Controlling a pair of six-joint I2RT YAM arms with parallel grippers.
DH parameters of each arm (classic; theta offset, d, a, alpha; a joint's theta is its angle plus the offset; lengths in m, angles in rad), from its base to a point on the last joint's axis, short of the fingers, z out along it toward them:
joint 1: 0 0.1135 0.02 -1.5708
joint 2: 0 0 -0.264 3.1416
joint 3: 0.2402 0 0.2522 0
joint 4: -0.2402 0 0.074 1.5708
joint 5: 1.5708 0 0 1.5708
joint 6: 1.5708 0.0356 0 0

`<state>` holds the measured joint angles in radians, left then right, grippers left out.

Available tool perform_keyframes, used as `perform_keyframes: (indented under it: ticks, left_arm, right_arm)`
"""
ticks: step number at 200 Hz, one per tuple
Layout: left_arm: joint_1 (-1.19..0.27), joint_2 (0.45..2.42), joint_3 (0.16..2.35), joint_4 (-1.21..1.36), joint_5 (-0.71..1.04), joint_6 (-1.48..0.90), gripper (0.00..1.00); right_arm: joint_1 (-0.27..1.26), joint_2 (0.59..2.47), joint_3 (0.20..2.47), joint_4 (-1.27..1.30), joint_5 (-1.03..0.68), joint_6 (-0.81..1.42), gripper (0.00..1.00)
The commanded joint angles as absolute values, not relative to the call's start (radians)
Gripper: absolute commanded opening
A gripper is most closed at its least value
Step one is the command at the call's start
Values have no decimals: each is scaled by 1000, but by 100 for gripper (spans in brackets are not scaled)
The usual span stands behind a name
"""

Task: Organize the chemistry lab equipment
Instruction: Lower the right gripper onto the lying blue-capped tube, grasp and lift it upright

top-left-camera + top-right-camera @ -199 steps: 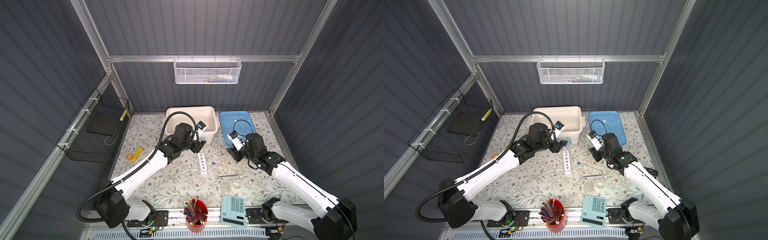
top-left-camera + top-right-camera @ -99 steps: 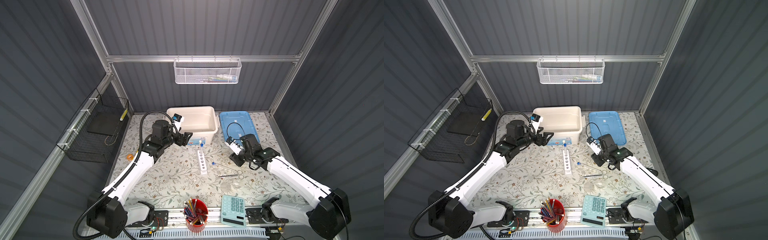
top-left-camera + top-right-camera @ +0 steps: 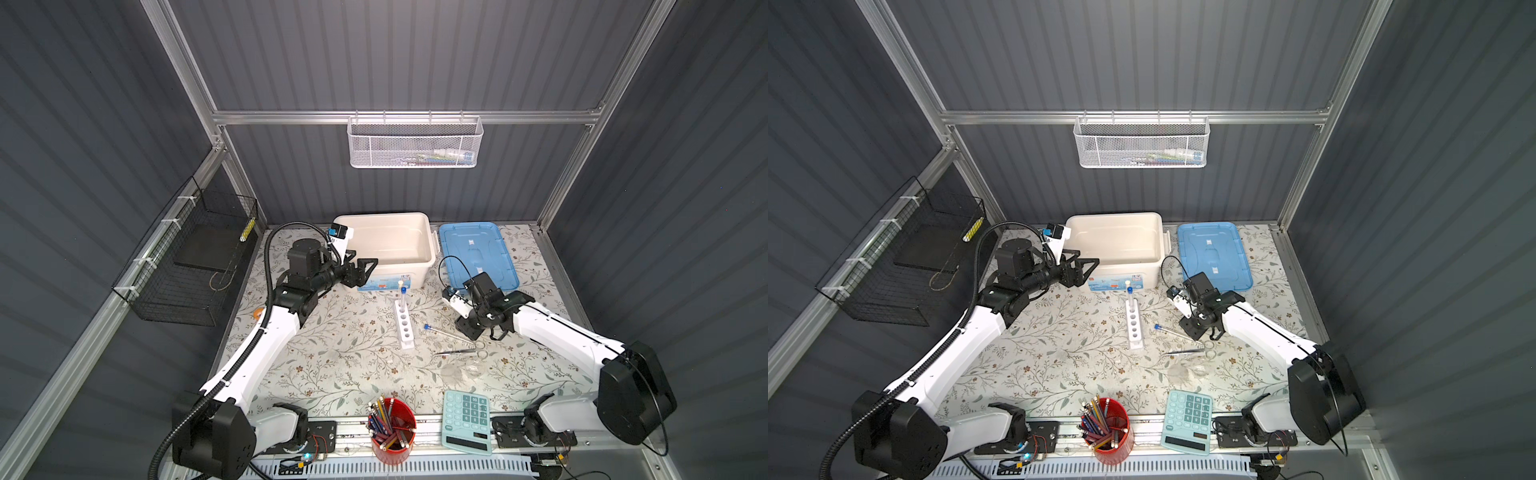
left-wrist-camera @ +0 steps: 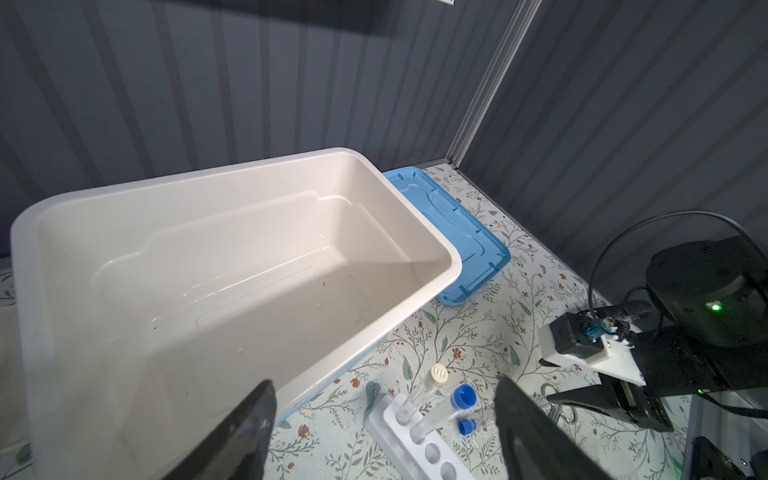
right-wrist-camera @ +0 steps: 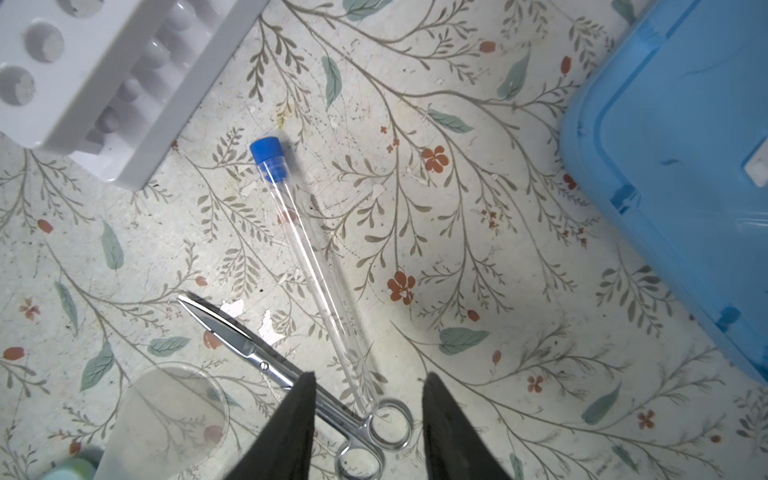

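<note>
The right gripper [image 5: 370, 378] hangs with its jaws apart on both sides of the lying tube [image 5: 316, 274], not yet pinching it. The left gripper [image 4: 382, 388] is spread and empty near the bin [image 4: 208, 174], and two capped tubes stand in the rack [image 3: 405, 332]. The lying tube's end touches the scissors [image 5: 266, 365], so closing here may catch them too, or the smooth tube may roll out.

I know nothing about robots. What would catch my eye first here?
Two white robot arms reach over a floral table. The right gripper hangs open above a blue-capped test tube lying by silver scissors; the left gripper hovers open beside the cream tub. Mid-table, a white rack holds another blue-capped tube upright.
</note>
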<state>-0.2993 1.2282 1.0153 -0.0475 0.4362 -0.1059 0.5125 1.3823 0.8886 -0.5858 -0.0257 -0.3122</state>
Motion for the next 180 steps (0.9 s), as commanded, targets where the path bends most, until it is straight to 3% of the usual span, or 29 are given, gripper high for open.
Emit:
perform_keyframes:
  ticks: [1, 180]
  left_arm:
    - [-291, 1233, 995, -29, 456, -120, 83]
    - [-272, 1244, 1006, -38, 465, -117, 83]
  right_arm:
    - [518, 1406, 890, -618, -22, -333, 44]
    - [534, 1645, 891, -504, -51, -350, 35]
